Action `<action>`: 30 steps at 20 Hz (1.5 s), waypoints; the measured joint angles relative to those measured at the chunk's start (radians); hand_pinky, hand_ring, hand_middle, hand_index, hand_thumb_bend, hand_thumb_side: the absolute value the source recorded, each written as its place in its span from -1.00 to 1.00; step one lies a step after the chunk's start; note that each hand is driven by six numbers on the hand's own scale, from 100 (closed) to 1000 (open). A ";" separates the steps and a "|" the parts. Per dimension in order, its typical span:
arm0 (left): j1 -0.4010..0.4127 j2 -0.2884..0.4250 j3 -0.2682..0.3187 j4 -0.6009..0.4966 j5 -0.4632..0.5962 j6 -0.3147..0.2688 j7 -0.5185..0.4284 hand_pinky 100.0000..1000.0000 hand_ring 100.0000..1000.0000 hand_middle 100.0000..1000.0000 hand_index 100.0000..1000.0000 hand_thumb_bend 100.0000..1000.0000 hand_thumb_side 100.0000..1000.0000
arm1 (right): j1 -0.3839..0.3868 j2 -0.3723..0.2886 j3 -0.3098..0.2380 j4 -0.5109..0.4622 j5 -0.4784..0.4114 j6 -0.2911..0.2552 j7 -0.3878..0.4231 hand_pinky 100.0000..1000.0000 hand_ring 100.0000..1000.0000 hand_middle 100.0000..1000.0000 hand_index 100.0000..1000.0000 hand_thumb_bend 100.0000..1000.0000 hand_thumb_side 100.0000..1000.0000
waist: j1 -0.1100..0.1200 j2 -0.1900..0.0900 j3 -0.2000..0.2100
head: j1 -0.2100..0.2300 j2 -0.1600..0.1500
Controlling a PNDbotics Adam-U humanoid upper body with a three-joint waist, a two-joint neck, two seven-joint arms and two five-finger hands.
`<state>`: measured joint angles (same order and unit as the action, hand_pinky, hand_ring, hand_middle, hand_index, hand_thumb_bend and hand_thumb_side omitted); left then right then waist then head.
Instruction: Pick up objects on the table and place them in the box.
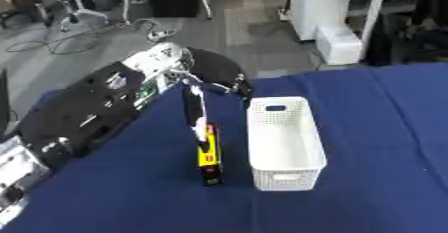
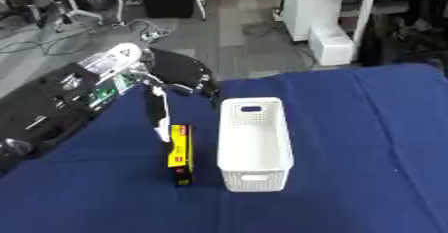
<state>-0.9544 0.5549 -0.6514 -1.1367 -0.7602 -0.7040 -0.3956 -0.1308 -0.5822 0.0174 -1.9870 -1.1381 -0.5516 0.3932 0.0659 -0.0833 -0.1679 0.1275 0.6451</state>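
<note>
A matt blue cloth (image 1: 367, 127) is seen spread smooth over the table. The white box (image 1: 284, 147) is shown as perforated plastic with a dull sheen. Glossy print is caught on the yellow and black carton (image 1: 209, 154), and shiny black casing on the left arm (image 1: 87, 109).

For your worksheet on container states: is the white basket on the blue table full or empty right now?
Empty. The white basket shows only bare white floor and walls inside; the yellow and black box lies outside, beside its left wall.
</note>
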 measured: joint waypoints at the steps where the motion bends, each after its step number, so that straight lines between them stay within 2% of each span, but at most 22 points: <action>1: 0.001 0.003 0.000 -0.005 0.020 0.005 -0.005 0.55 0.48 0.45 0.48 0.68 0.26 | 0.000 0.000 0.000 0.000 -0.001 0.001 -0.001 -1.00 -1.00 -1.00 -0.80 -1.00 1.00 | 0.000 0.000 0.000 | 0.000 0.000; 4: 0.014 0.033 -0.004 -0.028 0.091 0.027 -0.027 0.53 0.46 0.44 0.47 0.71 0.25 | 0.000 -0.003 -0.005 0.000 -0.001 0.002 -0.002 -1.00 -1.00 -1.00 -0.80 -1.00 1.00 | 0.004 0.000 0.005 | 0.000 0.004; 10: 0.070 0.108 -0.006 -0.101 0.228 0.064 -0.064 0.48 0.39 0.36 0.42 0.63 0.25 | 0.003 -0.008 -0.006 0.000 0.004 -0.001 -0.001 -1.00 -1.00 -1.00 -0.80 -1.00 1.00 | 0.005 -0.002 0.017 | -0.005 0.005; 15: 0.103 0.158 -0.002 -0.177 0.294 0.076 -0.076 0.49 0.41 0.38 0.44 0.66 0.20 | 0.012 -0.008 -0.006 0.000 0.012 -0.009 0.002 -1.00 -1.00 -1.00 -0.80 -1.00 1.00 | 0.004 -0.002 0.023 | -0.005 0.005; 16: 0.104 0.159 0.000 -0.188 0.298 0.079 -0.079 0.49 0.42 0.40 0.44 0.57 0.13 | 0.012 -0.008 -0.006 0.000 0.014 -0.011 0.003 -1.00 -1.00 -1.00 -0.80 -1.00 1.00 | 0.004 -0.002 0.023 | -0.005 0.006; 17: 0.105 0.159 0.000 -0.197 0.300 0.082 -0.082 0.49 0.42 0.40 0.45 0.58 0.12 | 0.012 -0.008 -0.006 0.000 0.014 -0.011 0.003 -1.00 -1.00 -1.00 -0.80 -1.00 1.00 | 0.003 -0.002 0.023 | -0.005 0.006; 20: 0.105 0.159 0.000 -0.216 0.299 0.089 -0.089 0.50 0.44 0.42 0.47 0.70 0.08 | 0.012 -0.008 -0.006 0.000 0.016 -0.012 0.003 -1.00 -1.00 -1.00 -0.80 -1.00 1.00 | 0.003 -0.002 0.023 | -0.004 0.006; 24: 0.093 0.158 0.000 -0.231 0.279 0.098 -0.098 0.50 0.46 0.43 0.50 0.70 -0.06 | 0.012 -0.008 -0.006 0.000 0.019 -0.011 0.003 -1.00 -1.00 -1.00 -0.80 -1.00 1.00 | 0.003 -0.002 0.022 | -0.004 0.010; 25: 0.086 0.157 -0.001 -0.234 0.271 0.100 -0.100 0.50 0.46 0.43 0.50 0.63 -0.06 | 0.012 -0.008 -0.006 0.000 0.020 -0.011 0.003 -1.00 -1.00 -1.00 -0.80 -1.00 1.00 | 0.003 -0.002 0.021 | -0.004 0.010; 26: 0.079 0.155 -0.004 -0.238 0.264 0.102 -0.102 0.51 0.47 0.46 0.52 0.65 -0.15 | 0.012 -0.008 -0.006 0.000 0.020 -0.011 0.003 -1.00 -1.00 -1.00 -0.80 -1.00 1.00 | 0.003 -0.002 0.020 | -0.004 0.010; 30: 0.055 0.133 -0.022 -0.242 0.229 0.107 -0.107 0.51 0.48 0.49 0.55 0.51 -0.28 | 0.011 -0.008 -0.006 0.000 0.020 -0.010 0.002 -1.00 -1.00 -1.00 -0.80 -1.00 1.00 | 0.003 -0.003 0.016 | -0.004 0.010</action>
<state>-0.8998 0.6882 -0.6734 -1.3784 -0.5310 -0.5975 -0.5021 -0.1195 -0.5903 0.0116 -1.9870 -1.1177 -0.5613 0.3952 0.0689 -0.0860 -0.1518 0.1237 0.6555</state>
